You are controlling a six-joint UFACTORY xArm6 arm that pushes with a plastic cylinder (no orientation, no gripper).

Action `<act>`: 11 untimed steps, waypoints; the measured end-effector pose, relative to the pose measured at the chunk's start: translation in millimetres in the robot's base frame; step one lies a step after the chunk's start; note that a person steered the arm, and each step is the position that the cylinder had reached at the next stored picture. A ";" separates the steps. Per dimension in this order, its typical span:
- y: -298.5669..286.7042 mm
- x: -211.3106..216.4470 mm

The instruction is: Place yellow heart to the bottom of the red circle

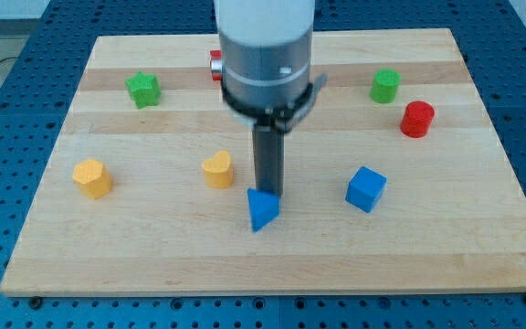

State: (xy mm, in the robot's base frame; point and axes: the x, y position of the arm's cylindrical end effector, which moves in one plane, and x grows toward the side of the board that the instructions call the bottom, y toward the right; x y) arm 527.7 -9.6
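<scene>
The yellow heart [217, 169] lies left of the board's middle. The red circle [417, 119] lies at the view's right, far from the heart. My tip [268, 193] is right of the yellow heart, with a small gap between them. It stands just above a blue triangle [262, 209] and touches or nearly touches that block's top edge. The arm's grey body [268, 55] hangs over the upper middle of the board.
A yellow pentagon-like block [91, 177] lies at the left. A green star [142, 89] is at the upper left and a green round block [384, 85] at the upper right. A blue cube [365, 188] lies below the red circle, to its left. Another red block [215, 66] peeks out behind the arm.
</scene>
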 end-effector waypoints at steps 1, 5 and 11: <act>-7.4 5.8; -66.5 -64.5; 52.0 -36.8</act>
State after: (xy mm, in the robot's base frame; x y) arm 490.9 42.4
